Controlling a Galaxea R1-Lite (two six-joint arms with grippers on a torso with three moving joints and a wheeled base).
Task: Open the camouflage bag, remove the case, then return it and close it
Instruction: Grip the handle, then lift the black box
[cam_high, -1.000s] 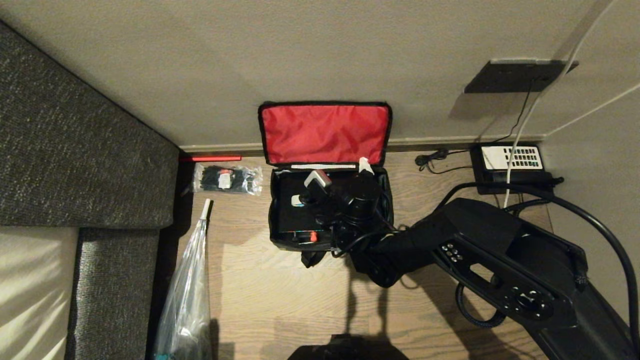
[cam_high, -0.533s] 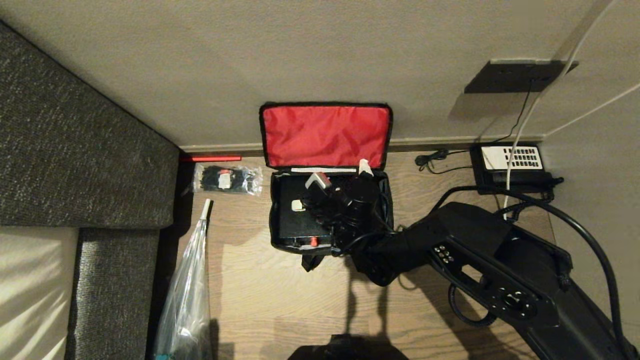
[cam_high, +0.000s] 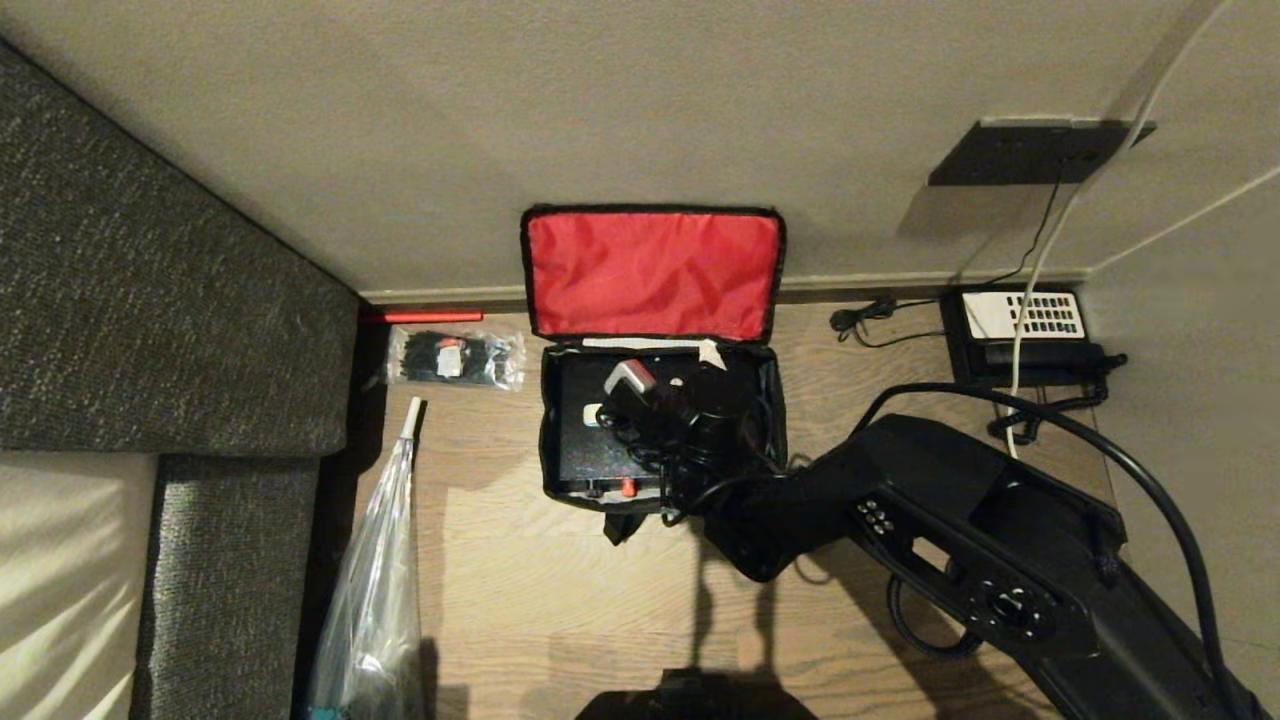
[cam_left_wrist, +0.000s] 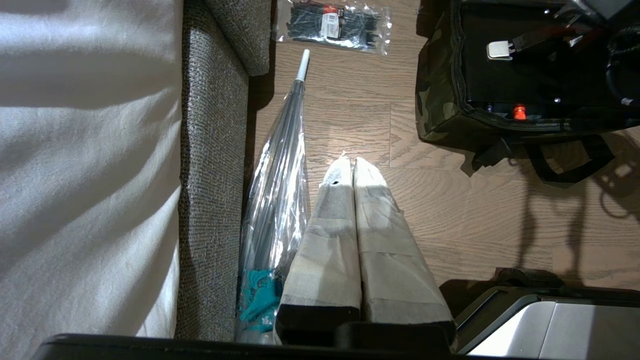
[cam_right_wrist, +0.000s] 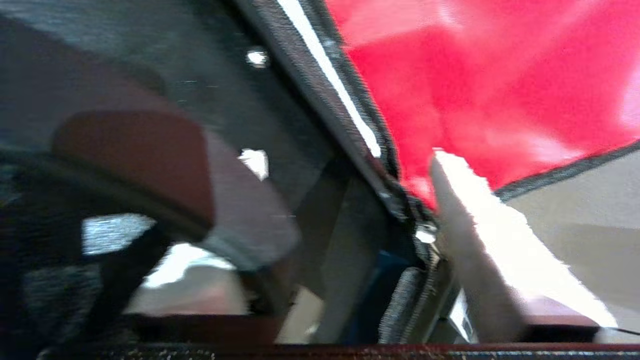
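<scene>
Reaching down into the open camouflage bag (cam_high: 560, 470), a boxy soft fabric bag with camouflage-patterned sides and a red-lined lid standing up against the wall at twelve o'clock, the right gripper (cam_high: 668, 372) hangs over the flat black rectangular hard case (cam_high: 590, 445) that lies inside. The bag sits on the wooden floor (cam_high: 520, 580), and the case fills it nearly wall to wall, its small red latch (cam_high: 627, 487) at the six o'clock edge.

What the lift turns on is the black strap handle (cam_left_wrist: 542, 42) on the case's top. Seen from the head, the case's long axis runs from nine to three o'clock, and the handle appears to lie right under the gripper, toward the three o'clock half. The gripper's taped fingers (cam_high: 628, 376) stand apart, one over the case top, the other near the lid hinge; whether they have caught the strap cannot be told, since the arm hides that spot.

The right arm is plainly the nearer one. The left gripper (cam_left_wrist: 352, 165) is parked well apart at about eight o'clock from the bag, fingers pressed together, above the floor beside a clear folded umbrella (cam_left_wrist: 280, 190).

My judgement: the case is not yet out.
</scene>
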